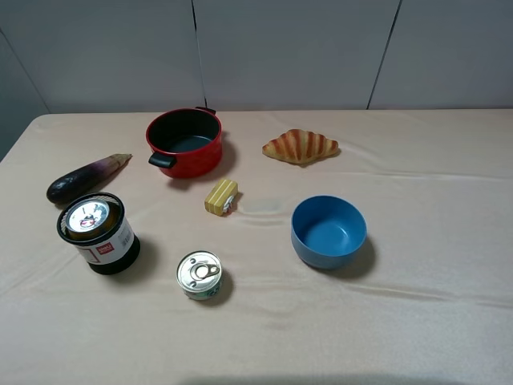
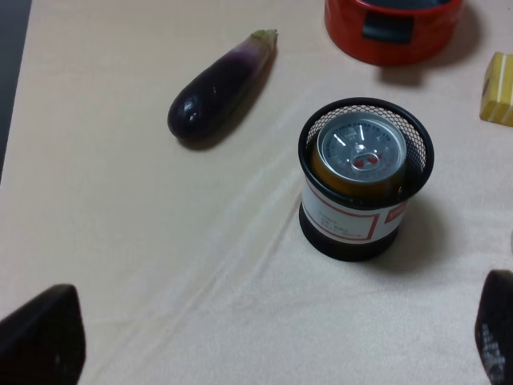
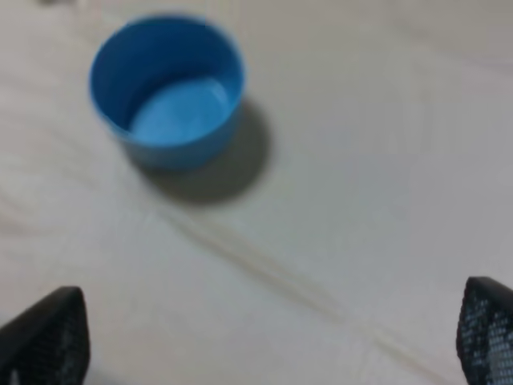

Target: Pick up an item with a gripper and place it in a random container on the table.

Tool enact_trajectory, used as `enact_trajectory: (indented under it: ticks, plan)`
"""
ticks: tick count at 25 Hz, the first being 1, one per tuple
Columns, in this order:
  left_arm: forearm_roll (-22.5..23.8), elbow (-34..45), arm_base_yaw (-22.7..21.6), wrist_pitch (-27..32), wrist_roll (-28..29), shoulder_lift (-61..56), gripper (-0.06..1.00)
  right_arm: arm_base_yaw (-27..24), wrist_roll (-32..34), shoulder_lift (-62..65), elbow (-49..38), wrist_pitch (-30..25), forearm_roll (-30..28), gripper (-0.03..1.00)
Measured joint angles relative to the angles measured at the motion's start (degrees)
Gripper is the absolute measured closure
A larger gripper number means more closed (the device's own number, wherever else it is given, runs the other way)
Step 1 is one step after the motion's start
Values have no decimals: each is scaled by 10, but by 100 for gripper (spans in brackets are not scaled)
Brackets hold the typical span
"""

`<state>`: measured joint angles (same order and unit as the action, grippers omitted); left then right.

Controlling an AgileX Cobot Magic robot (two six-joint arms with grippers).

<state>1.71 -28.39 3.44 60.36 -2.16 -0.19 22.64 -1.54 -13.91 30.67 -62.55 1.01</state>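
Two tools show only by their black fingertips at the edges of the wrist views, and both stand spread wide with nothing between them: the left tool (image 2: 264,337) hangs above the surface (image 1: 417,321) on the near side of the black mesh cup (image 2: 365,180), and the right tool (image 3: 272,337) hangs apart from the blue bowl (image 3: 167,90). The tall orange-brown tin (image 2: 361,156) stands upright inside the mesh cup, its silver pull-tab lid facing up just below the rim, so the placing looks done. The tin is well clear of the left tool's fingers (image 2: 40,337), neither touched nor gripped. The chief risk from here, as I judge it, is a careless sweep of the left arm: the cup is tall and narrow, and a knock on its rim could tip it and roll the tin out toward the eggplant (image 2: 220,84) or the red pot (image 2: 393,28). The cloth is wrinkled beside the cup, so a dragged finger might tug it and rock the cup. The flat green can (image 1: 199,275) also sits near.
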Motion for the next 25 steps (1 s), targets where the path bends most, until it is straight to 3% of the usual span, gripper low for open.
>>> enact_trajectory:
  ticks: [4, 11, 25]
  plan:
    - [0, 0, 0, 0, 0, 0, -4, -40, 9, 68, -20, 30, -4, 27]
    - [0, 0, 0, 0, 0, 0, -4, -116, 15, 142, -20, 35, -6, 27]
    - [0, 0, 0, 0, 0, 0, -4, -120, 15, 143, -20, 35, -6, 27]
